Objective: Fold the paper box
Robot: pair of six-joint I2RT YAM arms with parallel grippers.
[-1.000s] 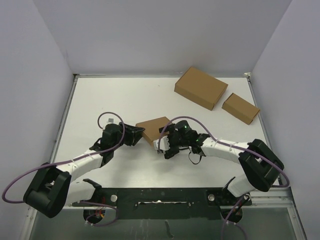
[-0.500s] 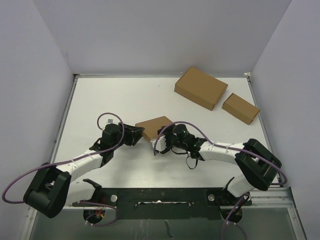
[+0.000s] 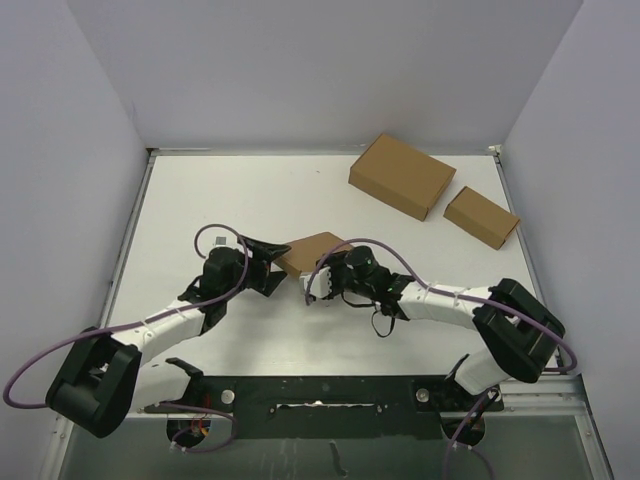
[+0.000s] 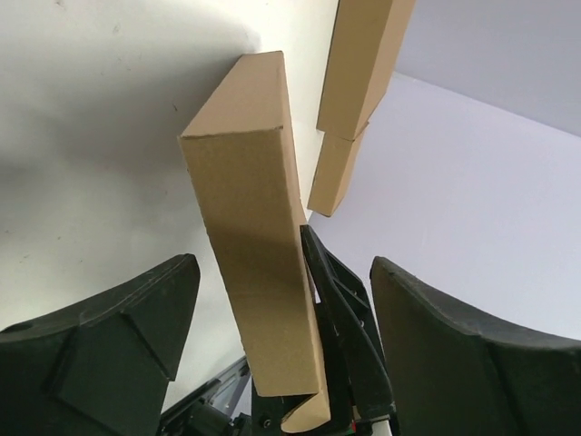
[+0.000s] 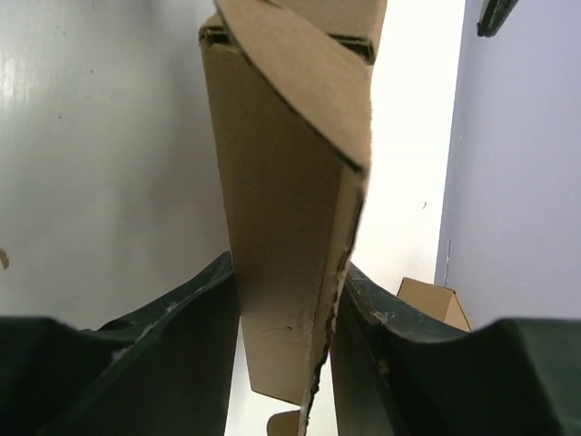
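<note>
Your right gripper (image 5: 286, 309): jaws pinching near edge of paper box (image 3: 312, 250), at middle of table (image 3: 200, 200), likely steadying it for folding. Your left gripper (image 4: 281, 282): jaws spread, straddling paper box's left end without contact, so you hold it from one side only

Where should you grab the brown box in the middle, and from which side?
Pinch the paper box across its thin edge, coming from the near right end, where the right gripper squeezes it. It is shallow, so its slim thickness fits between the jaws; its wide faces would not.
</note>
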